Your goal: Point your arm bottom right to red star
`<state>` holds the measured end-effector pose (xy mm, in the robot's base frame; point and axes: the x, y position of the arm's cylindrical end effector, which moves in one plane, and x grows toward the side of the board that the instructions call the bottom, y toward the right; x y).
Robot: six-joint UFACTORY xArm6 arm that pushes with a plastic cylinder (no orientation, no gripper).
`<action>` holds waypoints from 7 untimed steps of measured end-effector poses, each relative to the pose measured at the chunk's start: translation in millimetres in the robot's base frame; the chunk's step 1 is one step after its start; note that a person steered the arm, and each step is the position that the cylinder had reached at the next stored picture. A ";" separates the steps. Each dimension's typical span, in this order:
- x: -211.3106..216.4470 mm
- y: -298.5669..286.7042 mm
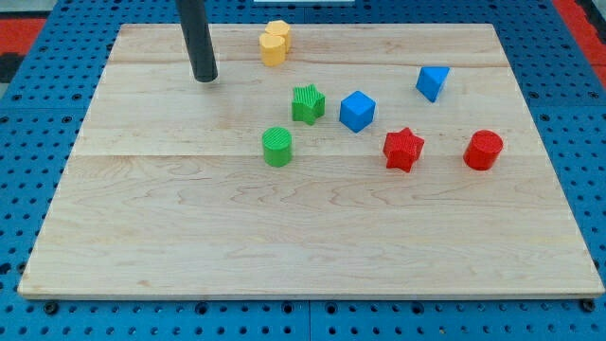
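The red star (pixel 403 148) lies on the wooden board (pixel 284 237) at the view's right of centre. My tip (pixel 204 79) touches the board near the top left, far to the left of and above the red star. The dark rod rises from it out of the view's top. A red cylinder (pixel 484 150) stands to the right of the star. A blue cube (pixel 357 111) sits up and to the left of the star.
A green star (pixel 308 103) and a green cylinder (pixel 277 146) lie near the centre. A yellow block (pixel 275 43) sits at the top edge. A blue triangular block (pixel 433 81) lies at the upper right. Blue pegboard surrounds the board.
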<state>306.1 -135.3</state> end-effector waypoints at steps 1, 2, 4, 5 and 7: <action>0.2 -3.0; 0.0 -3.0; 80.5 -6.9; 108.6 -65.7; 185.9 -65.1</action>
<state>492.0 -200.4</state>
